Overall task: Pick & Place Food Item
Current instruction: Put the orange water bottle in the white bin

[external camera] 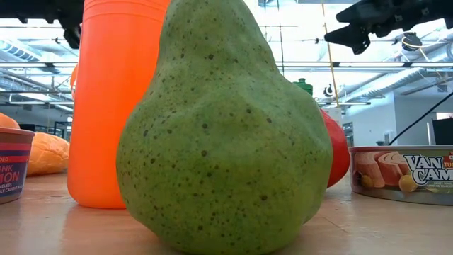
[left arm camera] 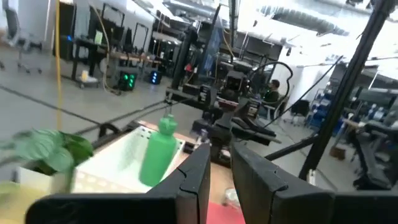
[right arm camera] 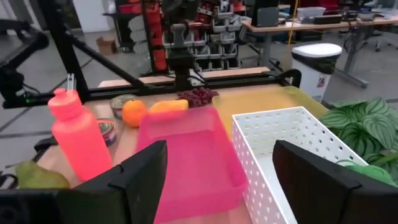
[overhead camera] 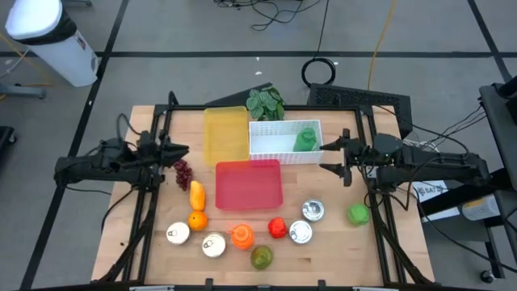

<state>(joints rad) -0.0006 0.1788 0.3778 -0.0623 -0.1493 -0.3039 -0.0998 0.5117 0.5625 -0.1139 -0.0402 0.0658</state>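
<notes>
The left gripper (overhead camera: 184, 150) hangs above the tabletop (overhead camera: 323, 259) at its left side, just over the grapes (overhead camera: 183, 172), with its fingers (left arm camera: 193, 180) nearly together and nothing between them. The right gripper (overhead camera: 329, 157) hangs at the right side, beside the white basket (overhead camera: 275, 145), its fingers (right arm camera: 140, 174) spread wide and empty.

The white basket sits at the far middle of the tabletop and holds a green bottle (overhead camera: 305, 138). A yellow tray (overhead camera: 225, 133) lies touching its left side, and a leafy plant (overhead camera: 266, 103) stands just behind both. A pink tray (overhead camera: 249, 183) lies in front of the basket and is empty.

The food items sit on the tabletop, outside the trays. The grapes lie left of the pink tray, with a carrot-like orange piece (overhead camera: 196, 195) and an orange (overhead camera: 197, 219) in front of them. Along the near edge stand two cans (overhead camera: 178, 234) (overhead camera: 213, 245), an orange bottle (overhead camera: 241, 236), a pear (overhead camera: 261, 257) and a red fruit (overhead camera: 277, 228). Two more cans (overhead camera: 313, 211) (overhead camera: 300, 233) sit right of the red fruit, and a green apple (overhead camera: 359, 214) lies farther right, under the right arm.

In the low view the pear (external camera: 226, 134) fills the frame, with the orange bottle (external camera: 117, 99) just behind it.
</notes>
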